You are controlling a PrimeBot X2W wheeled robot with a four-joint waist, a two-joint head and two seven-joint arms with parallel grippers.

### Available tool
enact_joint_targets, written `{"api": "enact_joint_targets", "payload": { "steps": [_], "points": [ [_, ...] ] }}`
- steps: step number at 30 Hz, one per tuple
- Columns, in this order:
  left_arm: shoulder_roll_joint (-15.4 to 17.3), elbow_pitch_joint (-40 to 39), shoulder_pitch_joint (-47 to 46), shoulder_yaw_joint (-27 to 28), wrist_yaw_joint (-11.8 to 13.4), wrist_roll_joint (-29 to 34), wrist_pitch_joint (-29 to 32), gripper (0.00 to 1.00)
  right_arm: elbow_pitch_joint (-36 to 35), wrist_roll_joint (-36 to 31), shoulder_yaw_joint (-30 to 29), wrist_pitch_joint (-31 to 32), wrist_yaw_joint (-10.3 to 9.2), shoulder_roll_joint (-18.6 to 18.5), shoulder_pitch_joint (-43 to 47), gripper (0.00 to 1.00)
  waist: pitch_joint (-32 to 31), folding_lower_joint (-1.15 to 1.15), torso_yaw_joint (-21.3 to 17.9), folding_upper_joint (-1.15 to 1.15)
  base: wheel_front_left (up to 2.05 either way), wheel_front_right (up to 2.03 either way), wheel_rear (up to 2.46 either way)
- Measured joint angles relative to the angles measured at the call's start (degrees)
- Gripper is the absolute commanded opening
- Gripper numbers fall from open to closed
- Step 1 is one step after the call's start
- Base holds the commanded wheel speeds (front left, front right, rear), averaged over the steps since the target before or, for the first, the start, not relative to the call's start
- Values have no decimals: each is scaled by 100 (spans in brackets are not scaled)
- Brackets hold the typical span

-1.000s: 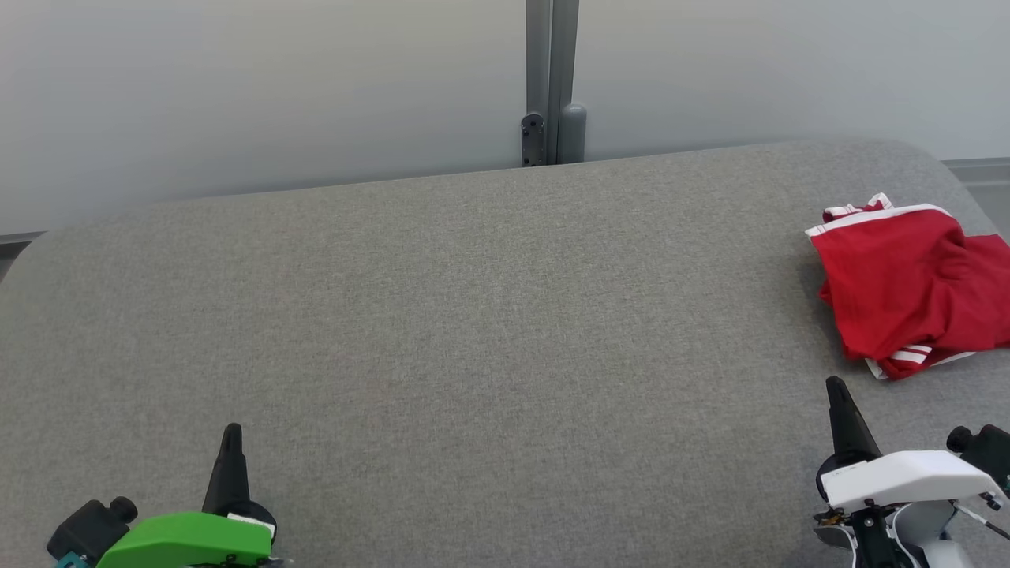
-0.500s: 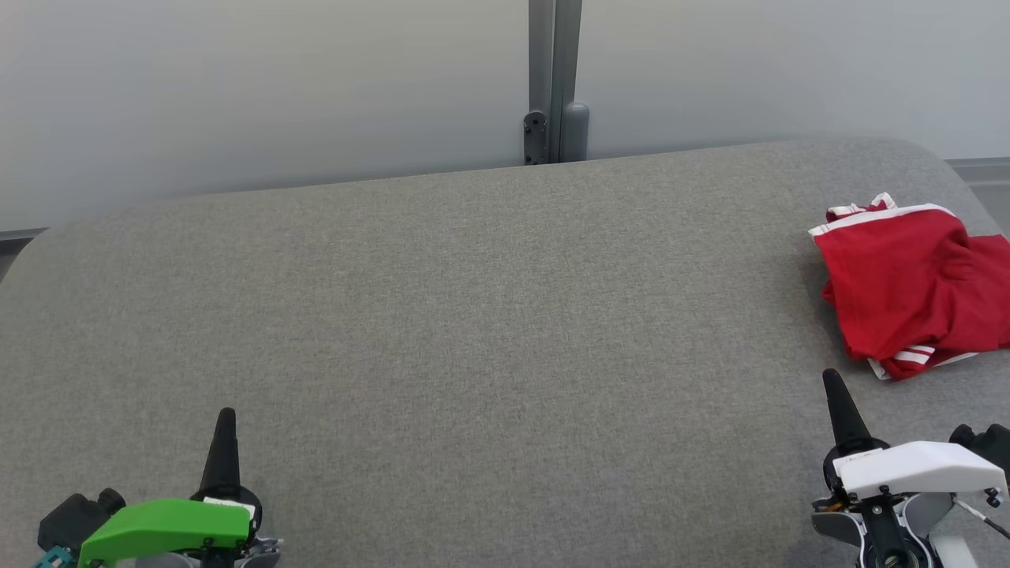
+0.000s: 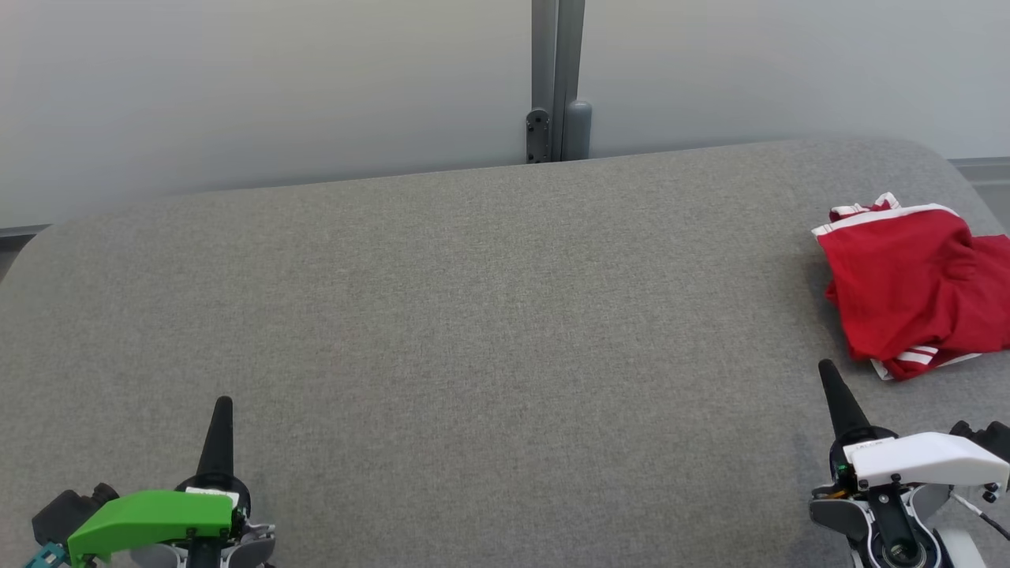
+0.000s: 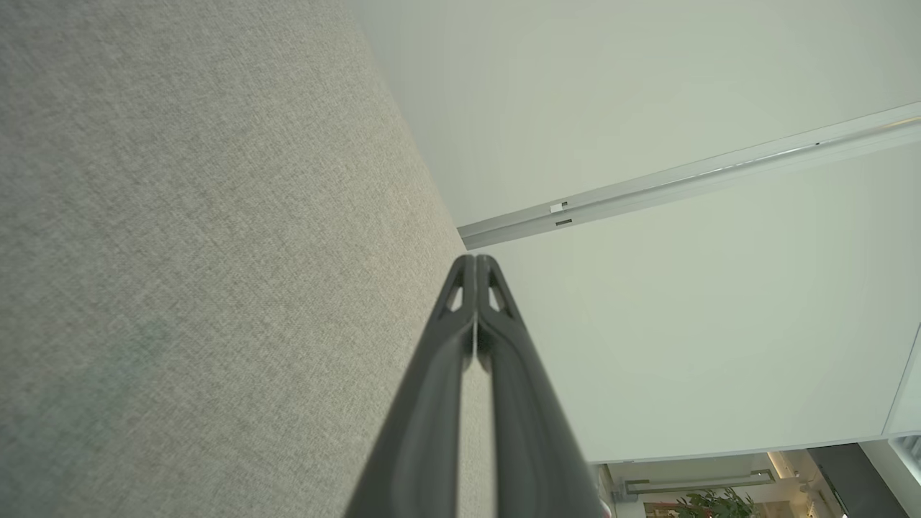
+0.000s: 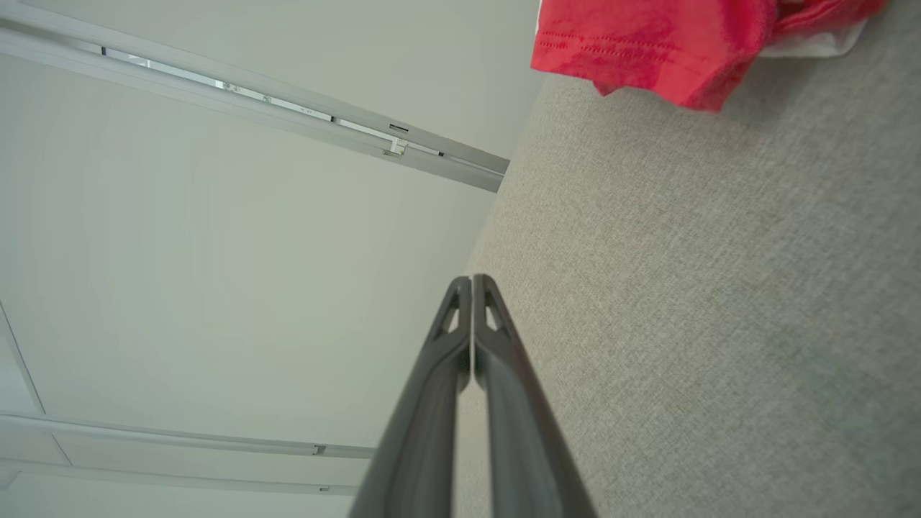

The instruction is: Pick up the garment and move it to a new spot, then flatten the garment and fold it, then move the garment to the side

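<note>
A red garment (image 3: 915, 292) with white stripes lies folded at the far right of the grey fabric surface (image 3: 473, 315); its red edge (image 5: 647, 50) appears at the top of the right wrist view. My right gripper (image 3: 827, 369) is shut and holds nothing, a little in front of and left of the garment, not touching it. At the lower left, far from the garment, my left gripper (image 3: 223, 402) is shut and holds nothing. Both wrist views show the fingers pressed together, left gripper (image 4: 475, 260), right gripper (image 5: 472, 280).
A pale wall with a grey vertical post (image 3: 556, 79) stands behind the surface. The garment's right part runs past the head view's right edge. The surface's rounded far corners curve down at left and right.
Both grippers' fingertips have moved slightly up the head view and their bodies have too. The whole picture has shifted a little, so the camera moved. The garment lies as before.
</note>
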Motion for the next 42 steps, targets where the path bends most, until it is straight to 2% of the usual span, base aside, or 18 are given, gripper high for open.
{"api": "enact_joint_targets", "payload": {
  "steps": [42],
  "points": [
    [8, -12, -307, 216, -78, -1702, 477, 0, 31, 2038, -41, 466, 0, -15, -220, 0, 49, 0, 66, 0, 0, 0, 0]
  ]
}}
